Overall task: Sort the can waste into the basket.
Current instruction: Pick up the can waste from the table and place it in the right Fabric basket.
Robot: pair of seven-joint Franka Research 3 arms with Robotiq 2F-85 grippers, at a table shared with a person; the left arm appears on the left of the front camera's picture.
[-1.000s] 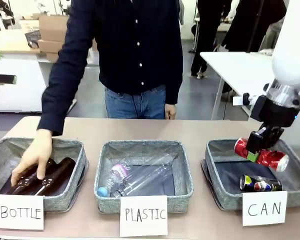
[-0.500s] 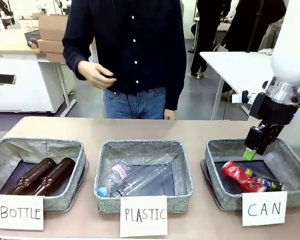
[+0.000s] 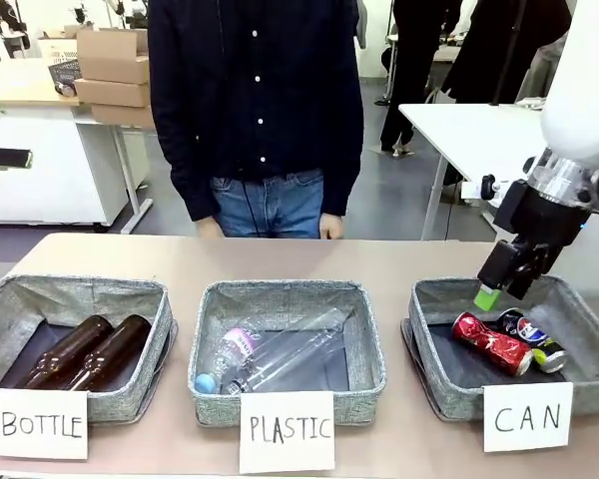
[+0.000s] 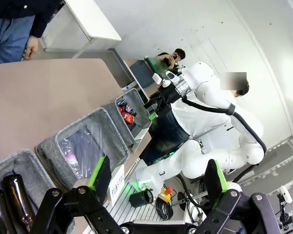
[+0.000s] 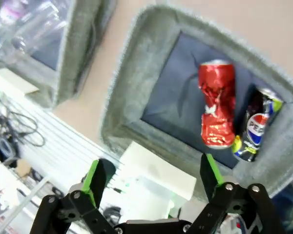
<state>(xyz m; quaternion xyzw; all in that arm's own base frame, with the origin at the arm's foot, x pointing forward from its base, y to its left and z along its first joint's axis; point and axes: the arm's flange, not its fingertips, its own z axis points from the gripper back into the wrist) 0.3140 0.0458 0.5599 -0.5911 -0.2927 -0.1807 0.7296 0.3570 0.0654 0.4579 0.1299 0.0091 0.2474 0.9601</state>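
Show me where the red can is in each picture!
Front view: the red can lies in the CAN basket at lower right, below the right gripper.
Left wrist view: tiny red spot in the farthest basket, mid-picture.
Right wrist view: upper right of middle, lying in the basket.
Shared landmark: the dark Pepsi can touching it.

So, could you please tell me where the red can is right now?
In the front view, the red can lies in the CAN basket at the right, beside the Pepsi can.
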